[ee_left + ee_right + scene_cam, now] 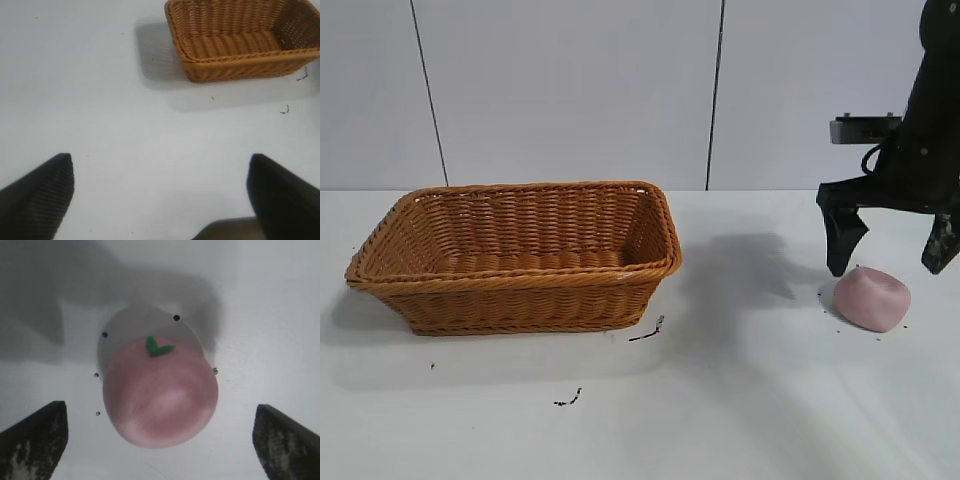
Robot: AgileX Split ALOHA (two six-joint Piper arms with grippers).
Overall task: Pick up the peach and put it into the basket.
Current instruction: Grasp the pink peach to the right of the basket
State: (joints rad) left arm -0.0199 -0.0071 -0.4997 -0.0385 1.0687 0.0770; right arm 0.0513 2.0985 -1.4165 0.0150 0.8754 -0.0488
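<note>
The peach [871, 298] is a pale pink rounded lump lying on the white table at the right. In the right wrist view the peach [160, 392] shows a small green leaf on top. My right gripper [888, 258] hangs just above the peach, open wide, its two black fingers on either side, not touching it. The orange-brown wicker basket [519, 252] stands at the left of the table and is empty. It also shows in the left wrist view [240, 40]. My left gripper [160, 195] is open over bare table, away from the basket, and does not show in the exterior view.
Small black marks [648, 332] lie on the table in front of the basket, and several black dots ring the peach [176, 317]. A white panelled wall stands behind the table. The table [740, 400] runs bare between basket and peach.
</note>
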